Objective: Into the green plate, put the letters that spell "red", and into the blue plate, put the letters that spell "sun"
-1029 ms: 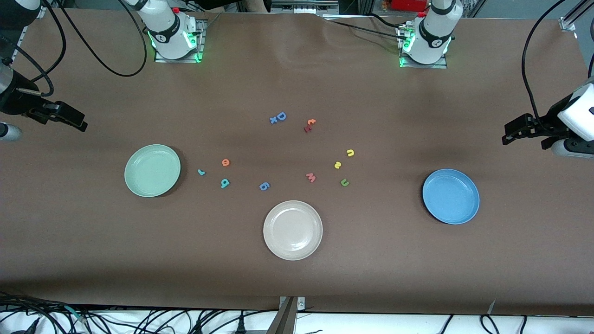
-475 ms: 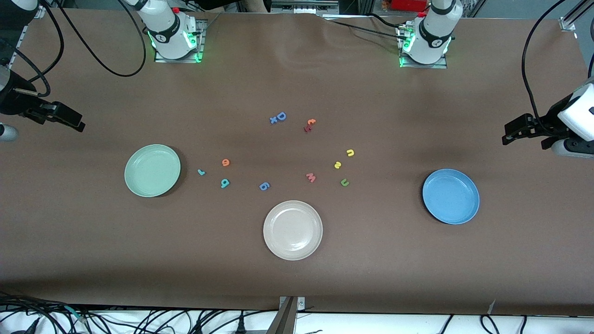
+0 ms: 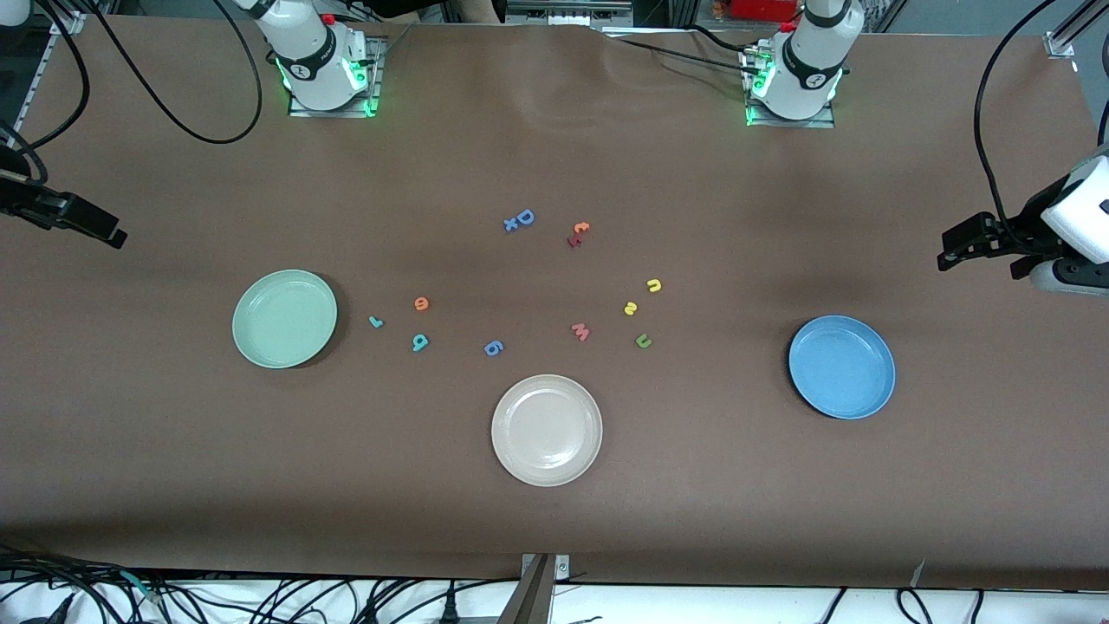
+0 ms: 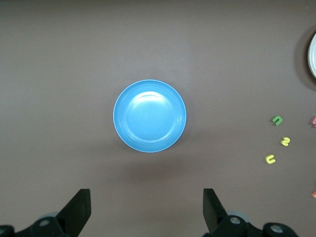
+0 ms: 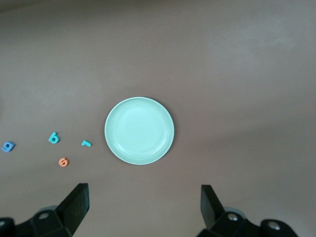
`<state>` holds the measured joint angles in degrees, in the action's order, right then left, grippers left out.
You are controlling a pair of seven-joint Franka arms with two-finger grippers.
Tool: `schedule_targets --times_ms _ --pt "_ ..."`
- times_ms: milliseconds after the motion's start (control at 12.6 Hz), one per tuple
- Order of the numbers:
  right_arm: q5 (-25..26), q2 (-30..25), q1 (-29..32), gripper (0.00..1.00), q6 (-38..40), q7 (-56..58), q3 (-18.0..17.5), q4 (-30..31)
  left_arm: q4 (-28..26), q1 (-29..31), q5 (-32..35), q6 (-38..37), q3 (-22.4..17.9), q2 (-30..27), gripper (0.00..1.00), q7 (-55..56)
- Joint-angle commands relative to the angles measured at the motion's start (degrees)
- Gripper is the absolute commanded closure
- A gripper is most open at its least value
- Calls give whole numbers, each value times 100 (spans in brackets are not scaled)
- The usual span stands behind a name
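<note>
Both grippers are seen held high with fingers spread wide and nothing between them. The right gripper (image 3: 104,232) is poised over the bare brown table at the right arm's end; the left gripper (image 3: 953,251) is poised over the table's left-arm end.

Nothing has yet been sorted. The round pale mint-green plastic plate (image 3: 284,318) is seen empty, lying ahead of the right gripper's fingers (image 5: 75,202) and between them in the wrist view. Just beside that plate, toward the table's middle, the three foam letters of "red" are scattered: the thin teal r (image 3: 375,321) closest to the plate, then the rounded orange e (image 3: 421,303) and the teal d (image 3: 420,342).

The round medium-blue plastic plate (image 3: 841,367) is likewise empty, ahead of the left gripper's fingers (image 4: 79,207). The yellow arch-shaped n (image 3: 654,285), yellow s (image 3: 631,308) and green u (image 3: 643,341) are clustered well apart from it, toward the middle.

The right arm is judged nearer to "red", the left to "sun". Each letter is tiny and flat, so a low, centred descent would be needed; the r's thin stem probably suits a grip across it.
</note>
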<state>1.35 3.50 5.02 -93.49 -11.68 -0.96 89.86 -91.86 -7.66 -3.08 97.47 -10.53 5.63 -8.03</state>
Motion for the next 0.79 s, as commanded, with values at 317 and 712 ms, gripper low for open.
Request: schedule_targets --times_ms 317,712 --pt "32 300 166 0 -29 -9 -71 -39 2 1 -34 -87 -2 -79 0 -50" --pt "-12 485 113 0 -47 -54 -98 -30 2 1 -34 -87 -2 -79 0 -50"
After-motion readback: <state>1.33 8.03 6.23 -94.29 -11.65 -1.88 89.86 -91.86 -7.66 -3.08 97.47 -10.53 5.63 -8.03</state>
